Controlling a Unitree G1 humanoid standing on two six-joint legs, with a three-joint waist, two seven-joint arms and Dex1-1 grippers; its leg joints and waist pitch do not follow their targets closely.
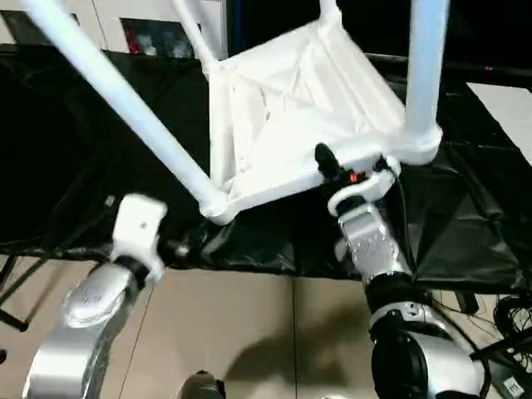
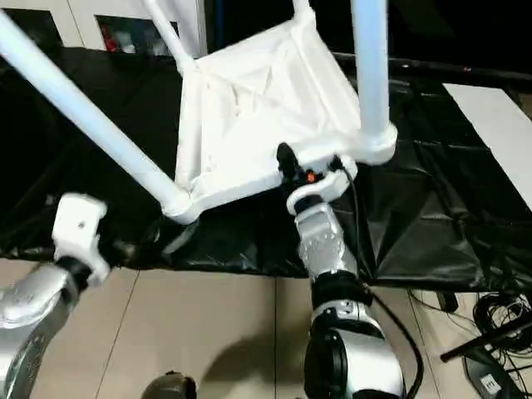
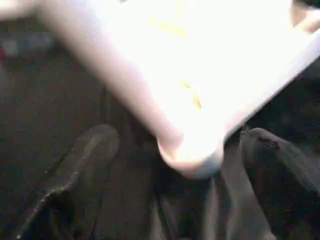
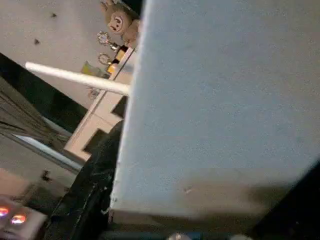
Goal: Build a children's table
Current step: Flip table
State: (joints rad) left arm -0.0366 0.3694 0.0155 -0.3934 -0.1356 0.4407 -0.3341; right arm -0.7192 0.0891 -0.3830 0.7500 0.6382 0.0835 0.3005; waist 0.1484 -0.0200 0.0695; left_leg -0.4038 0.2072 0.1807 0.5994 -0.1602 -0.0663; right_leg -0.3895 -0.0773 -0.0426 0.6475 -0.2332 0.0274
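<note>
right gripper (image 1: 342,170) clamped on upturned tabletop (image 1: 283,108) rim; left gripper (image 1: 179,248) released beside corner leg (image 1: 125,104)

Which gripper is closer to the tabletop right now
Right. The right gripper is at the tabletop's near edge beside a corner socket; the left gripper sits apart, below and to the left.

The white plastic tabletop (image 1: 291,116) lies upside down and tilted in the upper centre of the head view, ribbed underside showing, over a black sheet (image 1: 465,216). White tube legs stand in its round corner sockets: one leg (image 1: 125,104) slants toward the upper left corner, another (image 1: 426,71) rises near-upright at upper right. A thinner-looking far leg (image 1: 195,33) rises at top centre.
</note>
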